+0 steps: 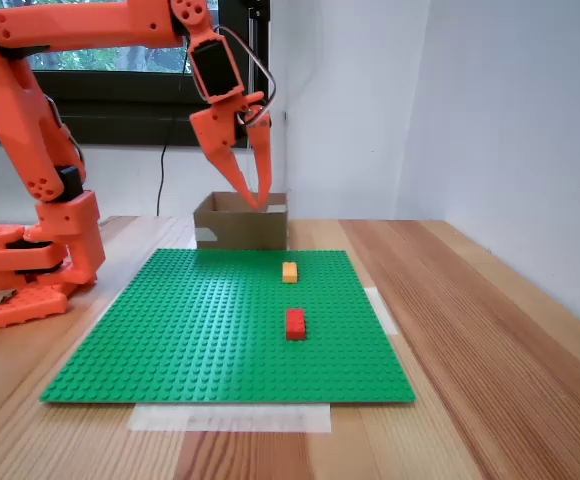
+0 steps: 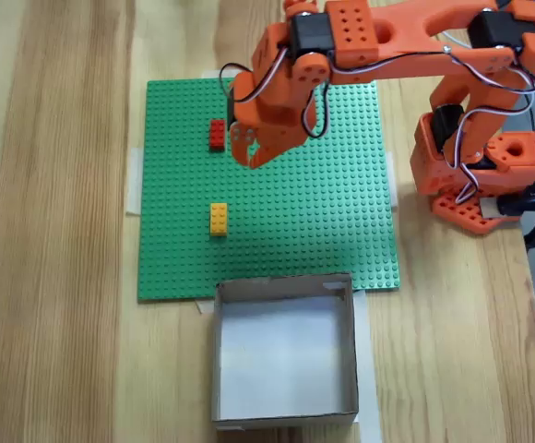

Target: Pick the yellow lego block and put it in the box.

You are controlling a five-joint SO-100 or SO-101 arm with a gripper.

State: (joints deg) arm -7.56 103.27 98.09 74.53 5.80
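One brick to fetch — nothing lifted yet.
Orange two-finger hand (image 1: 253,195) hangs empty, fingers shut, above the green studded baseplate (image 2: 341,185); small yellow lego block (image 2: 219,219) sits there near the brown cardboard box (image 2: 286,288) — next, descend over it.

No readable text, brand, number or sign is found in either fixed view. The pale patch on the box (image 1: 206,236) is seen blank.
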